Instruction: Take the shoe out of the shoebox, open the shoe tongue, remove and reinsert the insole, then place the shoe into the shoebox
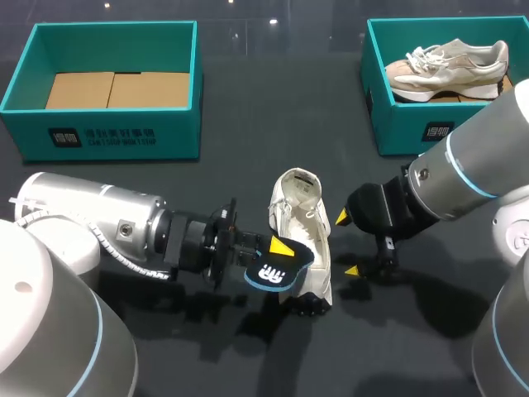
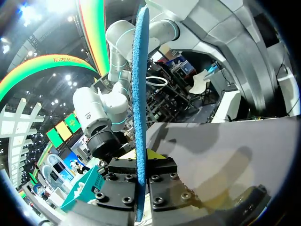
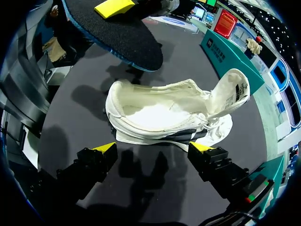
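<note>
The left end effector (image 1: 279,248) is pinched on the insole (image 1: 266,275), one yellow tip on top and the dark, blue-edged pad held out flat above the heel end of the white shoe (image 1: 302,223). The left wrist view shows the insole edge-on, clamped between the fingers. The shoe rests on the dark counter (image 1: 248,165) with its tongue folded back and its mouth bared. Just beside it, the right end effector (image 1: 347,244) is spread wide with nothing between its fingers. The step looks to be reinsertion. To do it well, the right fingers should close on the shoe's side wall to brace it. The left arm should then tip the insole toe-end down and slide it in under the tongue without buckling. Farther back are the empty teal shoebox (image 1: 107,136) and a second box (image 1: 405,132) holding another shoe (image 1: 446,66)
</note>
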### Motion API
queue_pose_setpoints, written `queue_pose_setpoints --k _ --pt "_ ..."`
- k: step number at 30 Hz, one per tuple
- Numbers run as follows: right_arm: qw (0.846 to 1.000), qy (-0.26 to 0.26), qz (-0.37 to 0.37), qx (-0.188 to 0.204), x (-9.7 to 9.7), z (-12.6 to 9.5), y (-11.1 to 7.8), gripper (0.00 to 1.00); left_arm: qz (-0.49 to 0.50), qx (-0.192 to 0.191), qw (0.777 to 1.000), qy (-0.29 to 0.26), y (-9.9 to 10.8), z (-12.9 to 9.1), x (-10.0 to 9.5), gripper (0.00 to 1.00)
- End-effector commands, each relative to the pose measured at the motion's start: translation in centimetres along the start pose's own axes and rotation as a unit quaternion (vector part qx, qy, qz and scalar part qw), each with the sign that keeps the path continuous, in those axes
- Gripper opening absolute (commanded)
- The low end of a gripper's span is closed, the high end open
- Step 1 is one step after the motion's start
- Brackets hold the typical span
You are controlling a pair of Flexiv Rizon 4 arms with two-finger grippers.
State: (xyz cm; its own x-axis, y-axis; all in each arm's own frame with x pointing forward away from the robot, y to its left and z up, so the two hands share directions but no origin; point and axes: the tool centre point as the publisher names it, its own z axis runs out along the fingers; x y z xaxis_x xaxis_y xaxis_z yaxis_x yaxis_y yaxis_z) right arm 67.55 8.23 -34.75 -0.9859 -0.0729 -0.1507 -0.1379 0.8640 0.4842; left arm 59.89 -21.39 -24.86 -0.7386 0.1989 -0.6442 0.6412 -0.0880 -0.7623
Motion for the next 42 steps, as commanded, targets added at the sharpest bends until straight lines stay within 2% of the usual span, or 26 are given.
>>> queue_pose_setpoints --k 1,14,20,29,42 --pt "1.0 -0.001 0.0 0.001 0.1 0.0 0.0 1.0 -0.024 0.011 1.0 -0.016 1.6 1.6 -0.2 0.0" --pt "1.0 -0.001 0.0 0.001 0.1 0.0 0.0 1.0 -0.055 0.041 0.997 -0.024 2.6 3.1 -1.0 0.0" --pt "1.0 -0.001 0.0 0.001 0.1 0.0 0.0 1.0 -0.072 0.063 0.995 -0.021 3.8 3.6 -1.0 0.0" --pt "1.0 -0.001 0.0 0.001 0.1 0.0 0.0 1.0 -0.072 0.063 0.995 -0.021 3.8 3.6 -1.0 0.0" --pt "1.0 -0.001 0.0 0.001 0.1 0.0 0.0 1.0 -0.092 0.07 0.993 -0.023 5.7 4.4 -0.7 0.0"
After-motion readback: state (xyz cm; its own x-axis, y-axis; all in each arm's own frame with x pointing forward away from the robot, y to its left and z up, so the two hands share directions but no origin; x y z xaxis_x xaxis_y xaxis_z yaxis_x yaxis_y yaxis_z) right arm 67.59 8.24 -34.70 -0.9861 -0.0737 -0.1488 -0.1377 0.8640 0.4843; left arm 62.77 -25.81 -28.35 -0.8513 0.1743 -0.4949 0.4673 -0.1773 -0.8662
